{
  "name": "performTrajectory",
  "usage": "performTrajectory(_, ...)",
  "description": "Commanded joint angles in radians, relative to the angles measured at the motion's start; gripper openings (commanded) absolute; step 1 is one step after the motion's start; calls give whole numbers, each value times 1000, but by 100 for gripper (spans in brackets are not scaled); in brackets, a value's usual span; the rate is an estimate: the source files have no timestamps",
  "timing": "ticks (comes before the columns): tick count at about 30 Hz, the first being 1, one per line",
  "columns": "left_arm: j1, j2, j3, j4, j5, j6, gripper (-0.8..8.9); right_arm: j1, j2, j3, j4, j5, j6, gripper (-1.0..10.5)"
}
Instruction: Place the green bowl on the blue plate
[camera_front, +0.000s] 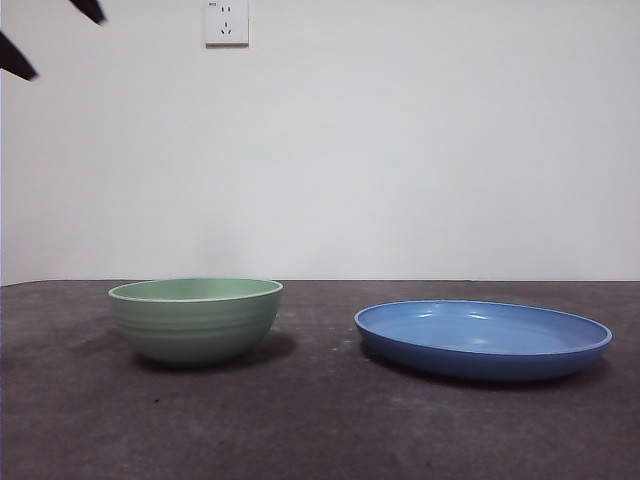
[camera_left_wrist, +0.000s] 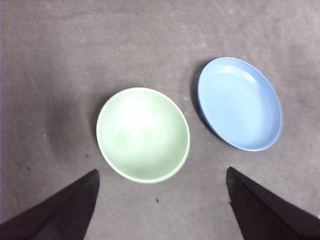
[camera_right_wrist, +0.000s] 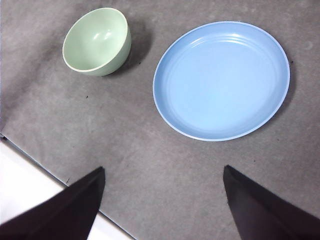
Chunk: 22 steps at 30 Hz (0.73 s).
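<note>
Both grippers hang above the table with jaws spread wide, holding nothing: left gripper (camera_left_wrist: 160, 200) over the bowl, right gripper (camera_right_wrist: 162, 200) near the plate. One dark grey, felt-like table (camera_front: 320, 420) meets a plain white wall with one socket (camera_front: 226, 22). One wide, shallow, glossy blue plate (camera_front: 483, 340) sits beside one smaller, ridged, mint-green bowl (camera_front: 195, 320), apart.

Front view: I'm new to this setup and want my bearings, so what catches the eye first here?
Two glossy dishes stand apart on the dark grey table: the green bowl on the left, upright and empty, and the wider blue plate on the right, also empty. Both grippers, left gripper and right gripper, hang open above, touching nothing. A white wall socket sits high on the wall.
</note>
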<state>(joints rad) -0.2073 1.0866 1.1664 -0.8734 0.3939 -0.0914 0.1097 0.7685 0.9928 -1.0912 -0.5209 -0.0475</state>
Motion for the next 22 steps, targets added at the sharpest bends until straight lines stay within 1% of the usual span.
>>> performTrajectory(1, -30, 89, 59, 9, -42, 6, 410, 2, 7, 21, 6, -3, 8, 380)
performTrajectory(6, -76, 238, 91, 54, -133, 16, 410, 2, 7, 21, 6, -3, 8, 380)
performTrajectory(14, -97, 444, 91, 134, -226, 24, 409, 2, 7, 21, 6, -3, 8, 380)
performTrajectory(22, -98, 604, 91, 192, -241, 24, 406, 2, 8, 21, 6, -3, 8, 380)
